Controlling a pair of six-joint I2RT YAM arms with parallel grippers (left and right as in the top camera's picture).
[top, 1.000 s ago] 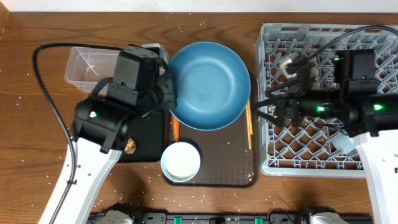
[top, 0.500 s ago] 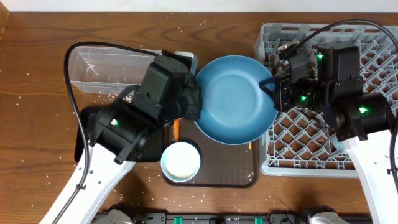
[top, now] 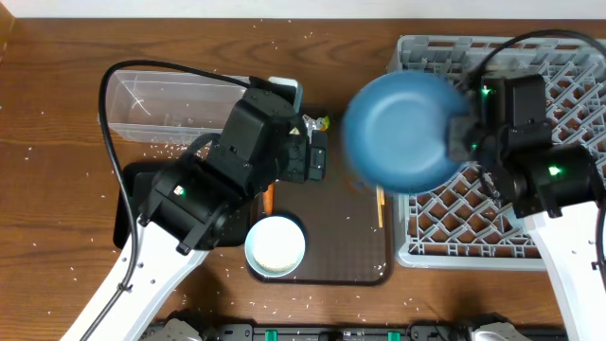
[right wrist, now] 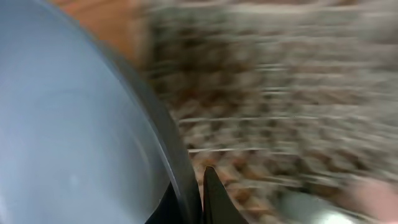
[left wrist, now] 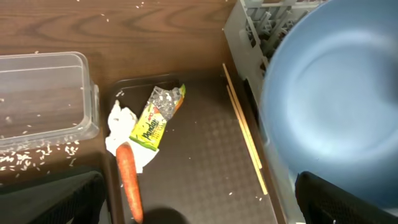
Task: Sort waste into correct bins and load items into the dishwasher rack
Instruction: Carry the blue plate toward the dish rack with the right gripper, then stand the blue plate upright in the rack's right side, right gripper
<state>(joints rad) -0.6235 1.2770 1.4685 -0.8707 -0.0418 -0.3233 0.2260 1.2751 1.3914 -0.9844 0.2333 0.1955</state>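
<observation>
Carrying: the right gripper (right wrist: 200,202) is pinching the rim of the plate (top: 402,133), jaws clamped on its edge.
Plate: it is hanging in the air, blurred, overlapping the nine o'clock edge of the rack (top: 530,204) and part of the tray (left wrist: 199,155).
Key relation: the plate is sitting at nine o'clock of the right jaws, and the open pegs are lying at four o'clock of the plate, under that same arm.
Judgement: the plate is probably needing to be turned on edge and swung toward four o'clock to drop between pegs; how far it is tilting now I cannot tell.
Left gripper (top: 317,161): it is hovering over the tray with jaws wide apart, holding nothing.
Waste: the carrot (left wrist: 129,180), wrapper (left wrist: 155,118) and tissue (left wrist: 121,127) are lying together on the tray's nine o'clock side, beside the tub (left wrist: 37,93).
Chopsticks (left wrist: 245,130): they are lying along the tray's three o'clock edge, long axis running twelve to six.
Bowl (top: 276,244): it is waiting at the tray's seven o'clock corner.
Nearer arm: the left one is standing closest to the waste.
</observation>
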